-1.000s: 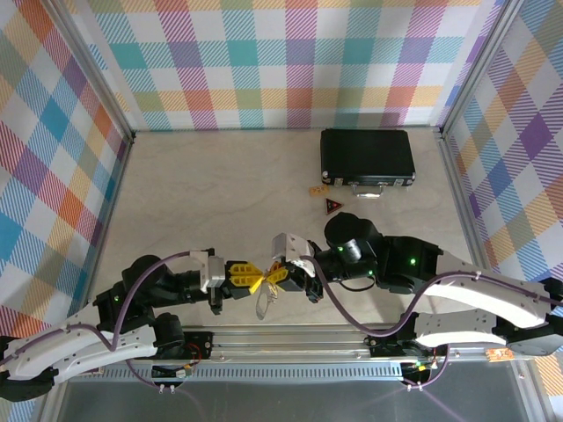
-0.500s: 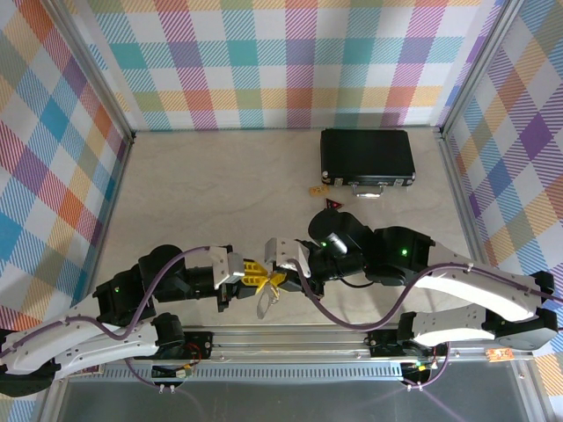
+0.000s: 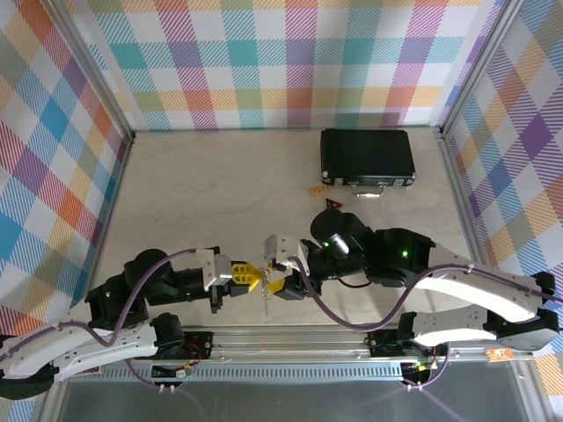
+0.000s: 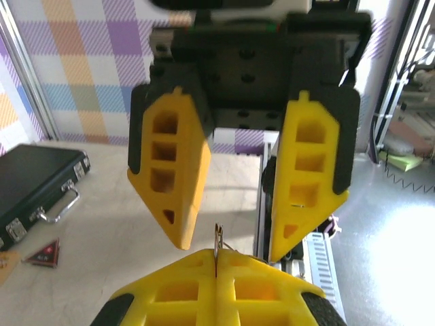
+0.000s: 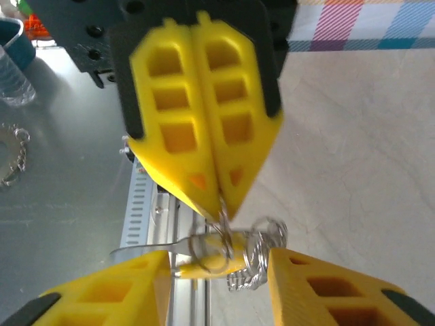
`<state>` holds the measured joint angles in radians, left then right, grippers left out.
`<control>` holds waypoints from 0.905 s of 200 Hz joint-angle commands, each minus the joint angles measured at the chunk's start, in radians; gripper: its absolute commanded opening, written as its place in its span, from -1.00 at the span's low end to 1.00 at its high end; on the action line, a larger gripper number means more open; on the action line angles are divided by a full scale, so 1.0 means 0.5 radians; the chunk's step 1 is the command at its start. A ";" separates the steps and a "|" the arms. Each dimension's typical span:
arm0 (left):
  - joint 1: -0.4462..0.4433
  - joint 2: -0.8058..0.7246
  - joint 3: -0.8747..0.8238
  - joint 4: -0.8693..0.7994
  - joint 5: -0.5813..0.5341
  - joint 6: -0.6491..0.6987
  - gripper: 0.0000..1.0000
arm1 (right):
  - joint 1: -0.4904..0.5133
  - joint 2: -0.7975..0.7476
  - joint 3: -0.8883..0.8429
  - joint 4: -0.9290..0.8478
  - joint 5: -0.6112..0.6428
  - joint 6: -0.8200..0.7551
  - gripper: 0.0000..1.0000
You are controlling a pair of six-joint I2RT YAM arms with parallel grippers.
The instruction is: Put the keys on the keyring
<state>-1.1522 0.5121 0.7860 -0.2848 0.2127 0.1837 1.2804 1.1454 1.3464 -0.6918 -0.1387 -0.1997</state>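
My left gripper is shut on the silvery wire keyring, whose thin edge sticks up from its closed yellow tips. In the right wrist view the keyring's loops and coil hang from those tips. A small key with a yellow head and a silver blade dangles on them. My right gripper stands open right under the left tips, with the key and rings between its spread fingers. From above, the right gripper faces the left one tip to tip, and the keyring hangs below them.
A black case lies at the back right, with a small tan tag and a dark red triangular tag in front of it. The aluminium rail runs along the near edge under the grippers. Checked walls close in three sides.
The left arm pushed in toward the right gripper, then drew back a little to the left. The keyring now hangs straighter, edge-on below the tips. The right arm shifted slightly left.
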 commanded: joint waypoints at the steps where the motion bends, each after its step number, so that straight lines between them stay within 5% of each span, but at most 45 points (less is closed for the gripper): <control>1: -0.016 -0.100 -0.066 0.262 -0.051 -0.015 -1.00 | 0.012 -0.094 -0.107 0.258 0.005 0.115 0.02; 130: -0.017 -0.146 -0.307 0.813 0.141 -0.131 -1.00 | 0.012 -0.366 -0.373 0.747 0.040 0.278 0.00; 181: -0.016 -0.141 -0.305 0.839 0.180 -0.158 -1.00 | 0.013 -0.330 -0.395 0.781 0.003 0.270 -0.27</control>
<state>-1.1522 0.4492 0.6365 0.0624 0.2729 0.1207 1.2804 0.9749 1.1683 -0.3496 -0.1165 -0.0727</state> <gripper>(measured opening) 0.059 0.393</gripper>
